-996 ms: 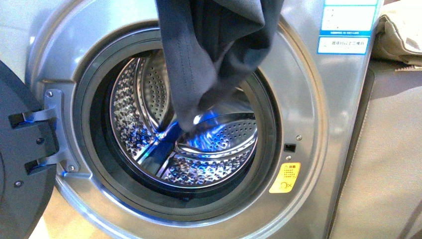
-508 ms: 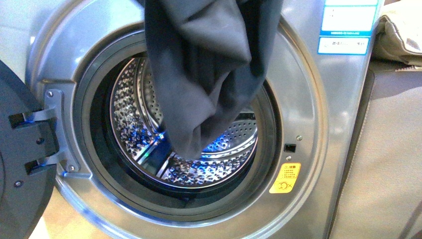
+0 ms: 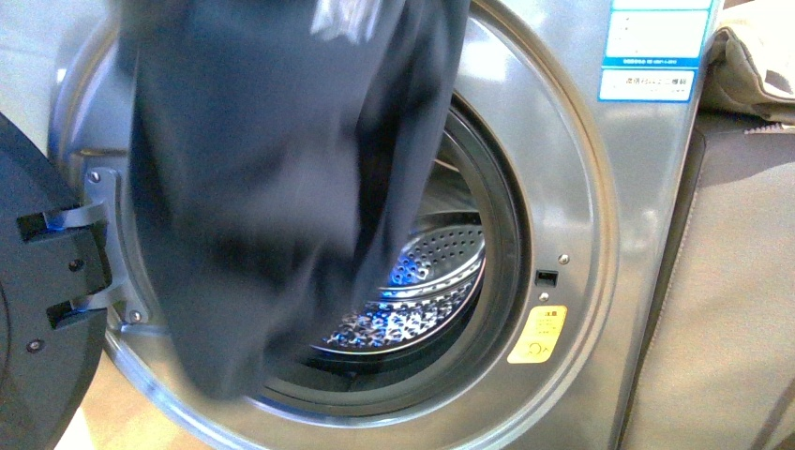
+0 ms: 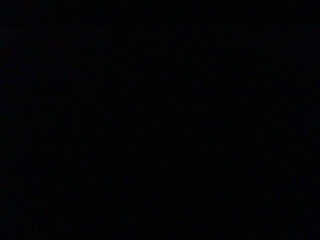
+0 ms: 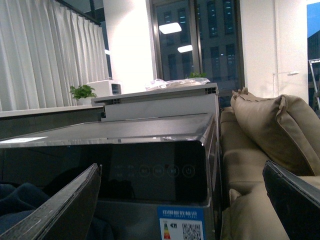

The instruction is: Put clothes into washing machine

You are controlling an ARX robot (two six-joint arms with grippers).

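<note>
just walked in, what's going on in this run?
A dark navy garment hangs, motion-blurred, in front of the washing machine's open porthole. It covers the porthole's left side, and its lower end lies over the lower-left rim, not inside the steel drum. The door stands open at the left. Whatever holds the garment is out of frame, and the left wrist view is dark. The right gripper is open and empty, near the machine's top.

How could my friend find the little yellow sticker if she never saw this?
Find the big silver-grey washing machine with its round open mouth. On the silver ring's lower right, just under a small dark latch slot, sits the yellow sticker. It is the only yellow thing; the other labels, higher up, are blue and white.
</note>
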